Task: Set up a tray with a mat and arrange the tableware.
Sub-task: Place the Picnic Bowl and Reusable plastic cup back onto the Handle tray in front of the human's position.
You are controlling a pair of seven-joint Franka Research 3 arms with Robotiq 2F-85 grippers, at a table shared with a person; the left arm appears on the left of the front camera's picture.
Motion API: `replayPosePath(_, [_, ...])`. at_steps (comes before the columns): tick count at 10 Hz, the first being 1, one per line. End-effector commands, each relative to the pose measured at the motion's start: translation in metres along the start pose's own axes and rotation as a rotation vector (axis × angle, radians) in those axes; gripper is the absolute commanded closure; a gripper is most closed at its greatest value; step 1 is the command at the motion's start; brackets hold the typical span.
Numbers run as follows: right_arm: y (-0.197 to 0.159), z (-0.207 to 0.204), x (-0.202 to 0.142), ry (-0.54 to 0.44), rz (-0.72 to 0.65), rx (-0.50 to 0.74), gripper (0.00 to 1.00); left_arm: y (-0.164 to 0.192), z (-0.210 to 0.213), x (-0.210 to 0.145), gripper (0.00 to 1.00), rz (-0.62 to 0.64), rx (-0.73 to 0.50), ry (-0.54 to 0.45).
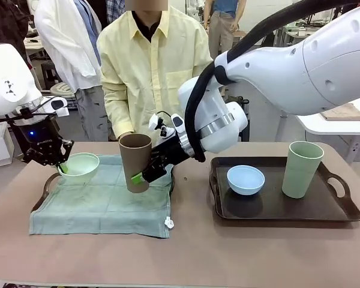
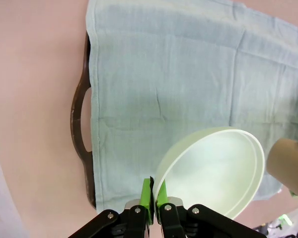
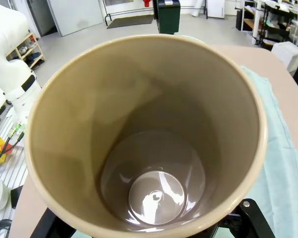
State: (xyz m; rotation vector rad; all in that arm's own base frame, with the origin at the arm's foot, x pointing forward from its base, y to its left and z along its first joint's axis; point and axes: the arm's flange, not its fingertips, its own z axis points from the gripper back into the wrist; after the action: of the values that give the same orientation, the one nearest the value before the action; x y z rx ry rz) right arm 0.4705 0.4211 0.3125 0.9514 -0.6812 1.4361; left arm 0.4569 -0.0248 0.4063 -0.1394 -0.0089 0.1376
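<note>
Matte brown cup [image 1: 135, 157] gripped by right gripper [image 1: 139, 173], left gripper [image 1: 61, 168] pinching smooth mint bowl [image 1: 81, 166] rim, wrinkled cloth mat [image 1: 102, 201].

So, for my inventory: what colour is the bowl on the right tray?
Light blue bowl, clearest in front view.

A person in a pale yellow shirt [image 1: 153, 66] stands at the far side of the pinkish-brown surface [image 1: 228, 252]. Farther back on the right, a folded tan cloth [image 1: 346, 112] lies on a white table [image 1: 324, 126].
</note>
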Motion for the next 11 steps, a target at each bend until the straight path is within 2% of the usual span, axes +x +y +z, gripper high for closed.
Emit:
replayPosePath(1, [-0.014,-0.009,-0.016,0.007,0.010,0.035,0.19,-0.006,-0.025,0.006,0.96,0.044,-0.026,-0.031])
replayPosePath(4, [-0.018,-0.019,-0.021,0.005,0.039,0.057,0.19,-0.016,-0.050,0.011,0.96,0.025,-0.026,-0.078])
replayPosePath(11, [-0.016,-0.023,-0.023,0.041,0.045,0.044,0.19,-0.020,-0.070,0.012,0.96,0.017,0.002,-0.036])
